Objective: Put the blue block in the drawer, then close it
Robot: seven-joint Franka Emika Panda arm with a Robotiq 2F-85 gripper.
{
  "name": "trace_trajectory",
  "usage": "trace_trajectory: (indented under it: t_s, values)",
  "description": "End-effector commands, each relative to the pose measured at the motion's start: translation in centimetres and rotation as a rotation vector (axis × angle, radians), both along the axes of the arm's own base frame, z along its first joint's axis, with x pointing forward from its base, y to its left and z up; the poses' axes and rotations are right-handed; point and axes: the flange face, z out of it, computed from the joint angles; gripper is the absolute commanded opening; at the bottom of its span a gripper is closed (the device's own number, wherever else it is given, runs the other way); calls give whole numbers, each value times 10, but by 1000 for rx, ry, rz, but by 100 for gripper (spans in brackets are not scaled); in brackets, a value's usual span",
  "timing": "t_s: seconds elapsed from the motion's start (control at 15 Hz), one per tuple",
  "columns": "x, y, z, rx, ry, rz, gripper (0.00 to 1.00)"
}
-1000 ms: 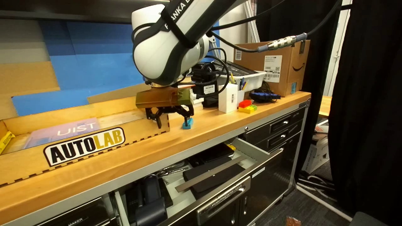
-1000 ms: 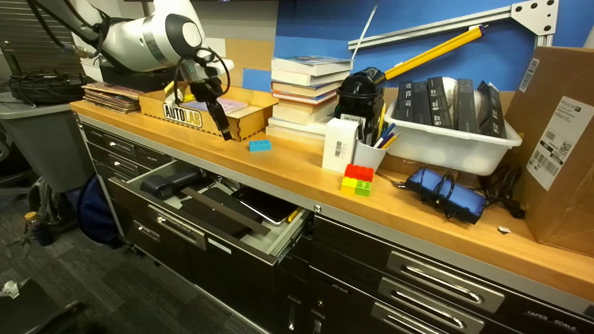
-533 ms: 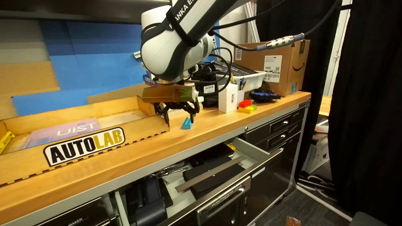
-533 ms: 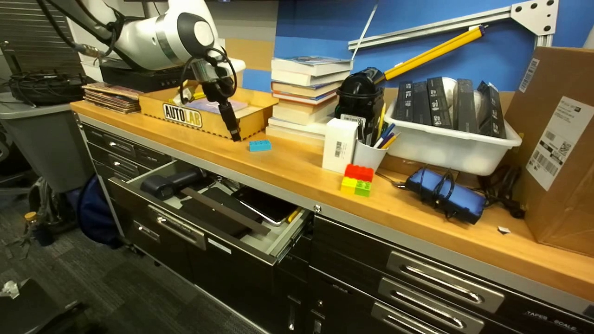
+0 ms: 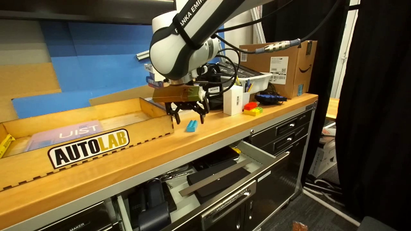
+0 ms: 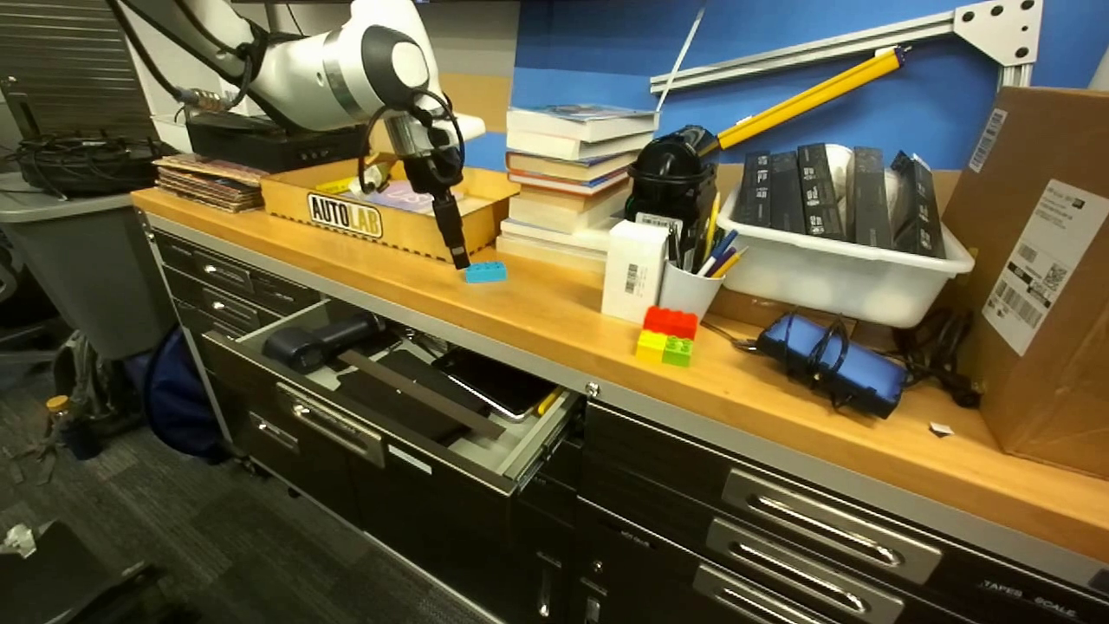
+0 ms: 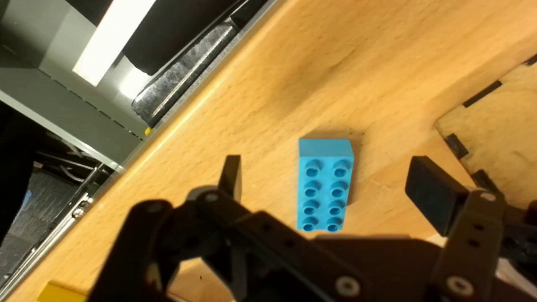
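blue block [image 7: 325, 188] lies on the worktop [image 6: 554, 316] near the spread pincer [image 5: 190, 121]; drawer [image 5: 257, 152] stands pulled out.

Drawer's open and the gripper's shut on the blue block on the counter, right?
Not quite: the wrist view shows the gripper open, its fingers clear of the blue block. The drawer is open and the block is on the counter.

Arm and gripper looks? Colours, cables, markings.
Arm: rounded, white with black panels; white lettering reading "ANKA EMIK", partly hidden by a black strap. Black cables, some looped, one with a silver connector. Gripper: black, jointed, flat pads, under a brown-olive casing.
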Motion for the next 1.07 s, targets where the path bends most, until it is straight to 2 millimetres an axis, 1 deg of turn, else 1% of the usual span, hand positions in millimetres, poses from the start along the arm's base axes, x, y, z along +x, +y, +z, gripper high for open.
trace_trajectory:
  t_s: [0.0, 0.07, 0.13, 0.33, 0.4, 0.53, 0.67, 0.87, 1.0]
  values:
    - [21, -3, -5, 41, -33, -35, 100]
    - [23, -6, -7, 40, -28, -40, 75]
    - [25, -9, -9, 36, -26, -45, 76]
    - [30, -13, -10, 50, -31, -59, 49]
    - [31, -15, -11, 51, -29, -59, 87]
    - [31, -19, -13, 46, -22, -52, 88]
    - [31, -25, -16, 41, -19, -50, 99]
    - [32, -34, -22, 40, -6, -37, 100]
    - [34, -38, -36, 38, 18, -32, 100]
